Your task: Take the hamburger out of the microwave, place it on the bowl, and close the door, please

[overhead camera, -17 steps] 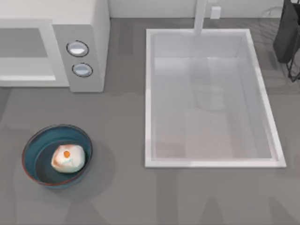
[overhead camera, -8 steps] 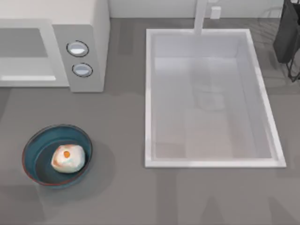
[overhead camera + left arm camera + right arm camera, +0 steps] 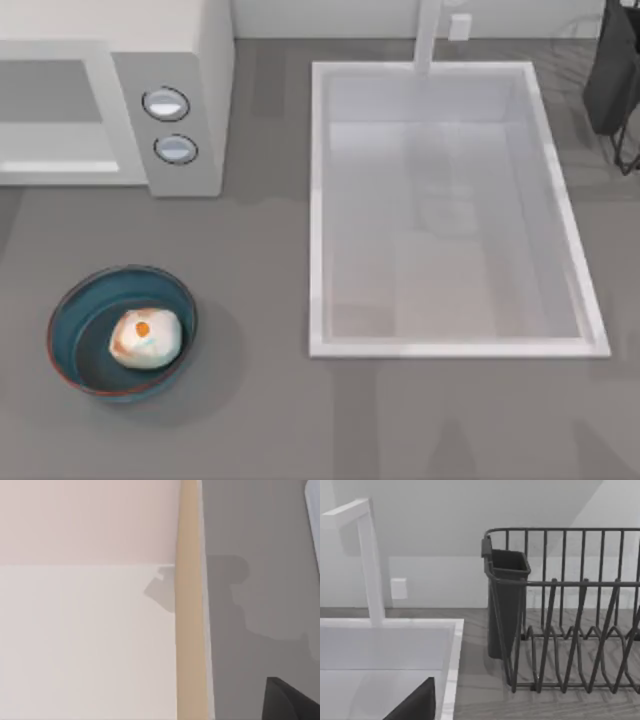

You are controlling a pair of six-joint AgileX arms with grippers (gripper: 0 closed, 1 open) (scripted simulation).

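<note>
Small cream orange-patched hamburger [image 3: 145,337] resting inside round blue-teal bowl [image 3: 70,312], boxy white-grey microwave [image 3: 190,90] behind; no readable writing; jaw state impossible to tell.

Kitchen: sink [image 3: 320,200], microwave [image 3: 190,90], dish rack [image 3: 570,630].

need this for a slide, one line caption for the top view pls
Hamburger resting in the blue bowl on the grey table, microwave behind, white sink to the right.
</note>
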